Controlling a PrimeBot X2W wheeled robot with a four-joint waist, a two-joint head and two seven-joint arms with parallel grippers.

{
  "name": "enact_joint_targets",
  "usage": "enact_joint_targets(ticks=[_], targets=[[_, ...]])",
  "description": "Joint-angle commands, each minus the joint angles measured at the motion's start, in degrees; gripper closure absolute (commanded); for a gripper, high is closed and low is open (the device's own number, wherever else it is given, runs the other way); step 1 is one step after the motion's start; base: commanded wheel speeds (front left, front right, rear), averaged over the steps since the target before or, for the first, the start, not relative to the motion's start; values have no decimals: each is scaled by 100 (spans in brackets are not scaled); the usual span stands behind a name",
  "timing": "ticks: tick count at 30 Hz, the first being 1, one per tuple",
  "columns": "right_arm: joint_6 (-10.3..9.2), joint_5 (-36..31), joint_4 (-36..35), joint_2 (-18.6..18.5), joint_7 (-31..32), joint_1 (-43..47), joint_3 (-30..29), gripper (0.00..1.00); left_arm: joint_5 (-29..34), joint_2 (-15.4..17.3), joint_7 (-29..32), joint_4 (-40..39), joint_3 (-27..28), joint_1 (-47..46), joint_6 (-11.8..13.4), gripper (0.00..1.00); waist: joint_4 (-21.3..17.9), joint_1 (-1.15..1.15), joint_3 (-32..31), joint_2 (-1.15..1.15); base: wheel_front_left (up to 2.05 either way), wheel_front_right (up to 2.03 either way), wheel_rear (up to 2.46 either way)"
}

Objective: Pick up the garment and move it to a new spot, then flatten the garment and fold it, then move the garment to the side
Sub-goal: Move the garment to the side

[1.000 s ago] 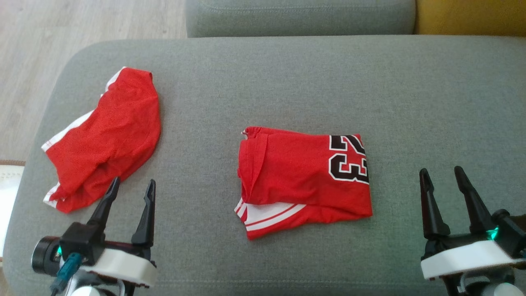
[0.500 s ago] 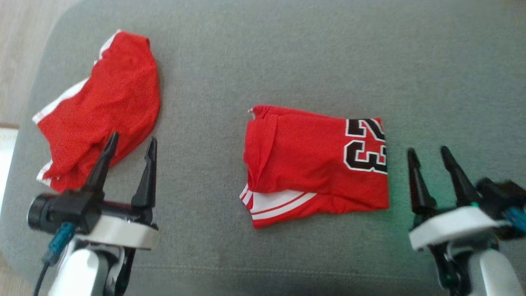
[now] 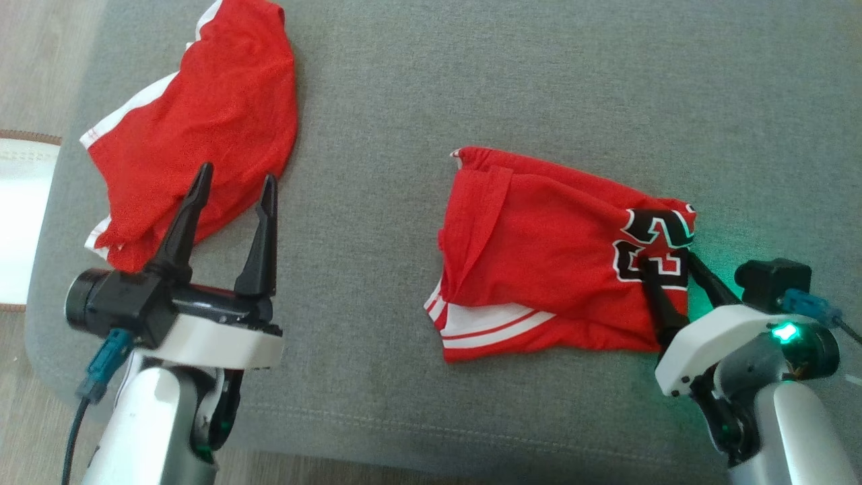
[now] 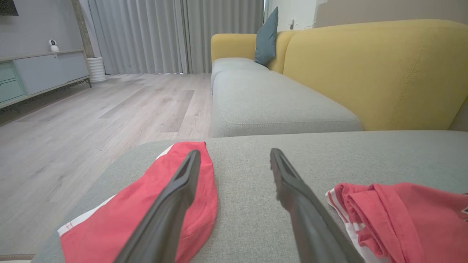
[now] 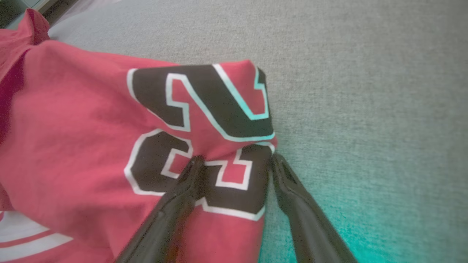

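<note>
Two garments: folded red jersey (image 3: pixel 539 269), crumpled shorts (image 3: pixel 202 114) at left edge of grey woven cushion (image 3: pixel 471 81)
Right gripper (image 3: pixel 667 261): I see jaws wide, astride jersey's numbered edge
Left gripper (image 3: pixel 236 174): wide, empty

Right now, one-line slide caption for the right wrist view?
Open right gripper straddling the numbered edge of the folded red jersey on the grey cushion, not yet closed.

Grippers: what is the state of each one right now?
Left gripper: open, holding nothing.
Right gripper: open, astride the edge of the jersey, not closed on it.
</note>
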Motion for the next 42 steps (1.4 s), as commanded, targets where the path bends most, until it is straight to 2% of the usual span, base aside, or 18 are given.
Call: enact_joint_targets(ticks=[1, 2, 12, 16, 21, 25, 31, 36, 42], targets=[[-4, 45, -143, -20, 154, -110, 128, 63, 61, 45, -57, -223, 285, -231, -41, 0, 18, 0, 4, 0, 0, 0, 0], [-4, 63, -170, -20, 201, -107, 121, 100, 82, 20, -57, -235, 304, -232, -57, 0, 24, 0, 2, 0, 0, 0, 0], [-4, 59, -595, -19, 125, 6, 42, 100, 307, -152, -58, -320, 520, -128, -168, 0, -60, 0, -128, 0, 0, 0, 0], [-4, -35, -800, -19, 81, 59, 67, 100, 372, -182, -58, -370, 593, -11, -200, 0, -296, 0, -192, 0, 0, 0, 0], [-4, -169, -939, -60, 91, -52, 163, 100, 455, -172, -59, -501, 641, 73, -255, 0, -787, 0, -175, 0, 0, 0, 0], [-4, -145, -954, -260, 126, -273, 173, 100, 515, -159, -59, -656, 613, 88, -314, 0, -1251, 0, -118, 0, 0, 0, 0], [-4, -74, -1010, -672, 110, -880, -132, 100, 589, -107, -59, -929, 434, -27, -453, 0, -1816, 0, 104, 0, 0, 0, 0], [-4, -86, -973, -950, 142, -1459, -513, 100, 637, -29, -59, -1064, 277, -199, -539, 0, -2033, 0, 360, 0, 0, 0, 0], [-4, -176, -1033, -1153, 192, -1805, -961, 100, 666, 46, -59, -1161, 150, -395, -596, 0, -2052, 0, 618, 0, 0, 0, 0]])
